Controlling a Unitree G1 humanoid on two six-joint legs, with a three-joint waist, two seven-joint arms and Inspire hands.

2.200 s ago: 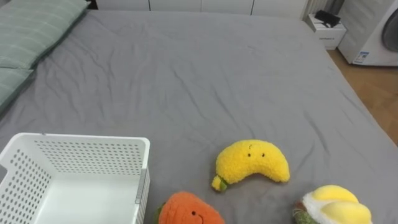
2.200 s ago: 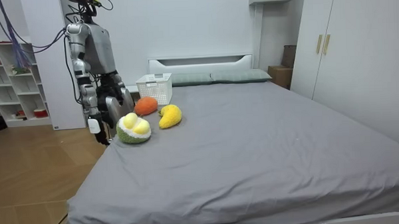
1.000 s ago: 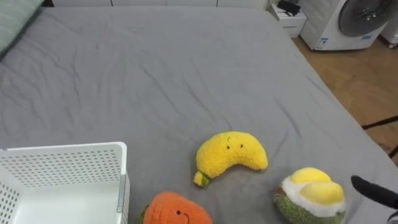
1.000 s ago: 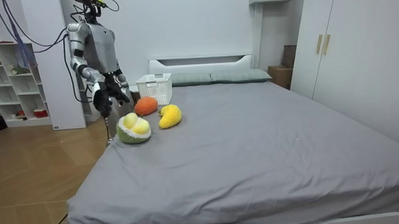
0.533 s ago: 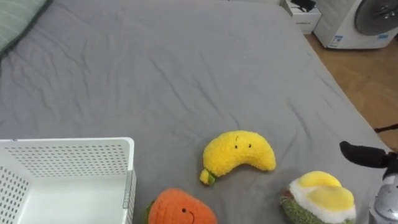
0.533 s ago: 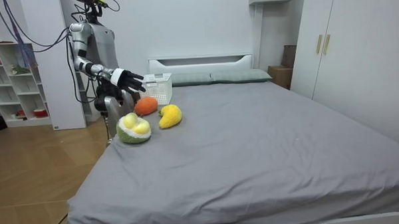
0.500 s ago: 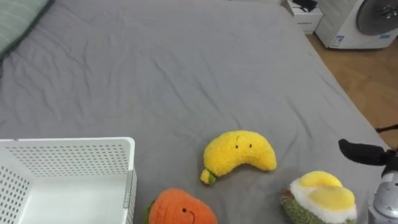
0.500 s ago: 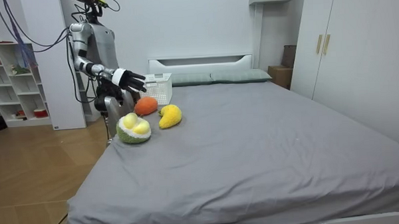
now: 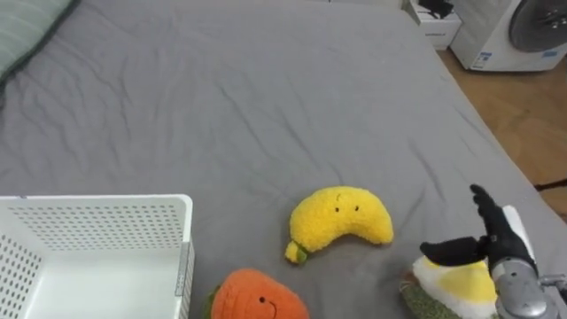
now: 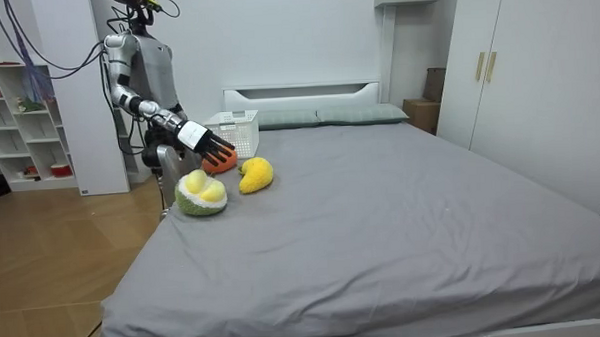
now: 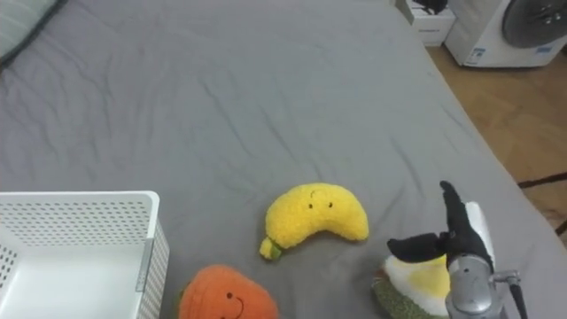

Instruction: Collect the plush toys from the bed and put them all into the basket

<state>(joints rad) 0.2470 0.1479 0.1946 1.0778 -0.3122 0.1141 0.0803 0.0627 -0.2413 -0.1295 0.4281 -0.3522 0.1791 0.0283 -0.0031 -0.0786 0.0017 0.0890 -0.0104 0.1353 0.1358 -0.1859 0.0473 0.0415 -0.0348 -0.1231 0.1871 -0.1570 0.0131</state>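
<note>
Durian plush (image 9: 454, 282) beneath right hand (image 9: 503, 241), fingers (image 9: 484, 204) straight, spread.

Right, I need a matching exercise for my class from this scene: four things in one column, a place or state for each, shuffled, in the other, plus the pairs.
1 banana toy
2 orange toy
3 white basket
4 right hand

A open, by the green-and-yellow toy
B left of the orange toy
C between the two other toys
D at the view's lower edge, beside the basket

Pairs: 1-C, 2-D, 3-B, 4-A.
</note>
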